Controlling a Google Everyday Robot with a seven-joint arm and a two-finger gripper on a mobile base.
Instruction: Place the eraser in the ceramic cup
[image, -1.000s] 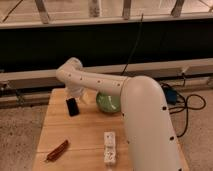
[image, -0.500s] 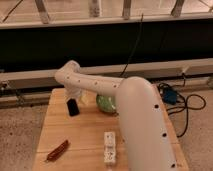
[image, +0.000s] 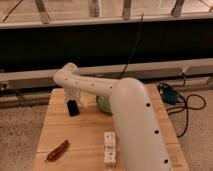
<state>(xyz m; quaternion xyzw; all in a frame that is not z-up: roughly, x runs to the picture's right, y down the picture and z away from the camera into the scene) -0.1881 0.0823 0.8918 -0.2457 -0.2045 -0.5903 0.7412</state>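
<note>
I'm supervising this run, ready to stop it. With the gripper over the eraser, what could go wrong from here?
1. The gripper hangs open over the flat eraser; it could nudge it across the table instead of gripping.
2. What seems to be the ceramic cup sits close beside the green bowl, partly behind the arm; the drop might land in the bowl or tip the cup.

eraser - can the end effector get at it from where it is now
Probably yes: the end effector hangs close above the eraser, which lies on the table, with nothing seen between them.
</note>
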